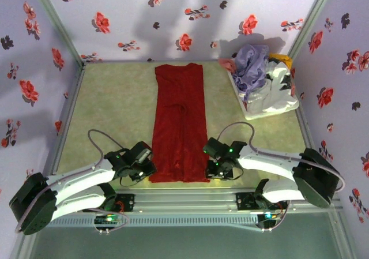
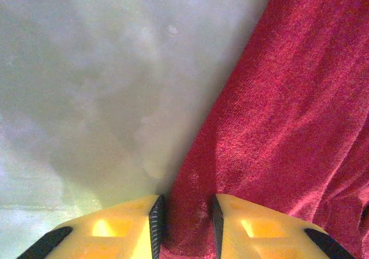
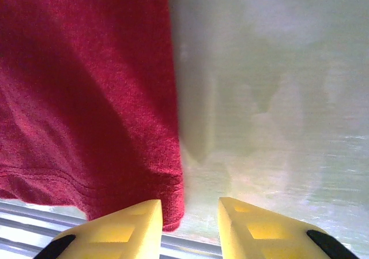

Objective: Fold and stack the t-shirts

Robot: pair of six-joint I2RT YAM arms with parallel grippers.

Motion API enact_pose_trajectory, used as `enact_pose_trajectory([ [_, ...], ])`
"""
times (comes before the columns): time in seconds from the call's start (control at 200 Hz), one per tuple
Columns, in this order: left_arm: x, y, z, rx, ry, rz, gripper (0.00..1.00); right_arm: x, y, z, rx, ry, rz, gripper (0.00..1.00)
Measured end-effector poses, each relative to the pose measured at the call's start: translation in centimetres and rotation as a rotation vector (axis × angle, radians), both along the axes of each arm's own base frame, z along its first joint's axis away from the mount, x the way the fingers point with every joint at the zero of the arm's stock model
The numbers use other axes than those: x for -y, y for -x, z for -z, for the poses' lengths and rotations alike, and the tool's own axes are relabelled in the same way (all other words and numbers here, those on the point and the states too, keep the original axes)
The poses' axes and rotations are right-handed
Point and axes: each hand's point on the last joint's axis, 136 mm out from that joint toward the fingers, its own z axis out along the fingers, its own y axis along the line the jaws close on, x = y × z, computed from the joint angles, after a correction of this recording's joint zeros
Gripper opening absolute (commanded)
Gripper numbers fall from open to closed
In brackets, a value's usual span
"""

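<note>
**Left pincer** [image 2: 184, 216]: my yellow fingers [image 2: 115, 230] stand a narrow way apart over the near left edge of the deep red t-shirt [image 2: 288, 126]. Red cloth lies in the gap, and pale surface [image 2: 86, 97] lies to its left.

**Right pincer** [image 3: 190, 213]: my jaws are likewise narrow. The shirt's hemmed near right corner [image 3: 167, 195] lies just beside my left finger, and bare surface [image 3: 277, 86] shows in the gap.

**From above:** the two pincers [image 1: 152, 169] [image 1: 211, 170] flank the near end of the red t-shirt [image 1: 180, 120]. It lies flat as a long strip down the middle of the greenish surface [image 1: 115, 109].

**Far right corner:** a white basket [image 1: 253, 113] holds a lavender t-shirt [image 1: 251, 66], with pink [image 1: 228, 64] and yellow-orange cloth [image 1: 282, 58] at its far rim.

**Walls:** flower-printed paper [image 1: 173, 17] covers them.
</note>
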Motion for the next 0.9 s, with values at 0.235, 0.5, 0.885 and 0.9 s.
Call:
enact_pose_trajectory([
  [0.235,0.0,0.1,0.0,0.007,-0.005,0.007,0.32,-1.3,0.0,0.3,0.004,-0.014,-0.027,0.32],
  [0.5,-0.2,0.2,0.1,0.019,-0.032,0.006,0.16,-1.8,-0.7,0.1,0.030,-0.007,-0.036,0.18],
  [0.885,1.3,0.8,-0.6,0.051,0.005,0.049,0.00,-2.4,-1.0,-1.6,0.093,-0.079,-0.042,0.00],
  [0.9,1.4,0.9,-0.7,0.054,0.007,0.053,0.00,-2.3,-0.9,-1.7,0.096,-0.085,-0.044,0.00],
])
